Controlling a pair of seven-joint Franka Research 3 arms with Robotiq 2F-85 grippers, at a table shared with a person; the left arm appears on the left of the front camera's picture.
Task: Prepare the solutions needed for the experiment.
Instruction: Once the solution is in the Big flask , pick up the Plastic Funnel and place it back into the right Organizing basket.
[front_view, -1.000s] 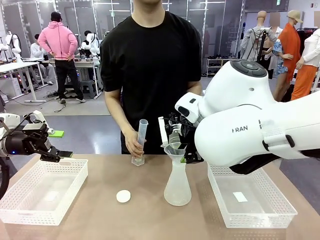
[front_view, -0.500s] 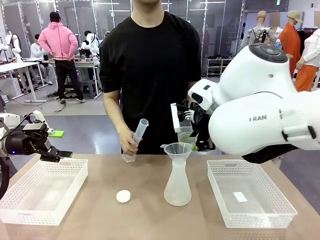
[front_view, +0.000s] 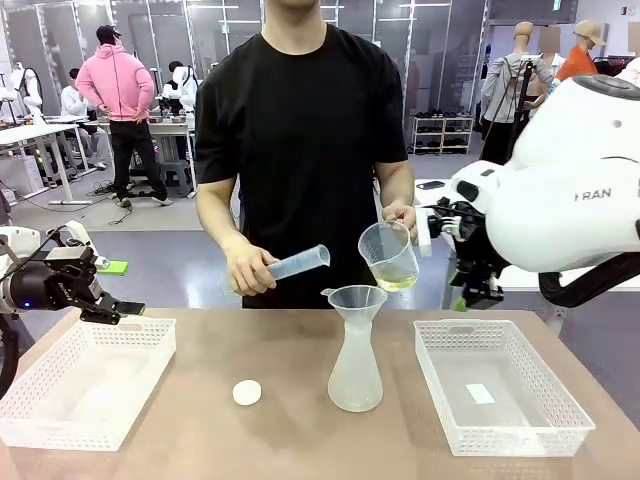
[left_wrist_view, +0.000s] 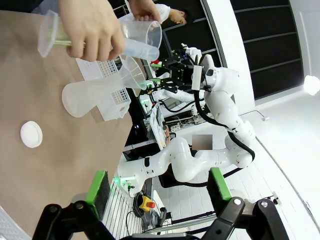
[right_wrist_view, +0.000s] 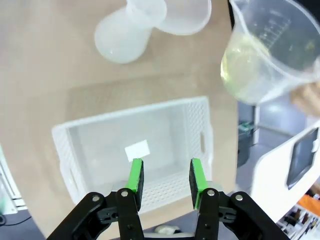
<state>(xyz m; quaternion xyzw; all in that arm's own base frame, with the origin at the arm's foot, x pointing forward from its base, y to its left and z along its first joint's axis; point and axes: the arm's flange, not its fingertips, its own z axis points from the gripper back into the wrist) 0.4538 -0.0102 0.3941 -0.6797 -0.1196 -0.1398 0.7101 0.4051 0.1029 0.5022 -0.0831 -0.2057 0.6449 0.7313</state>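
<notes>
Brown table (front_view: 300, 440): white basket L (front_view: 60, 425), basket R (front_view: 510, 440), flask (front_view: 355, 380) mid, white cap (front_view: 247, 393) nr flask.

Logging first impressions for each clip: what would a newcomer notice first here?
The person across the table holds a beaker with a little pale yellow liquid close by the funnel in the flask at mid-table, and a tilted measuring cylinder in the other hand. The right gripper hangs open and empty, facing the white basket on that side.
</notes>
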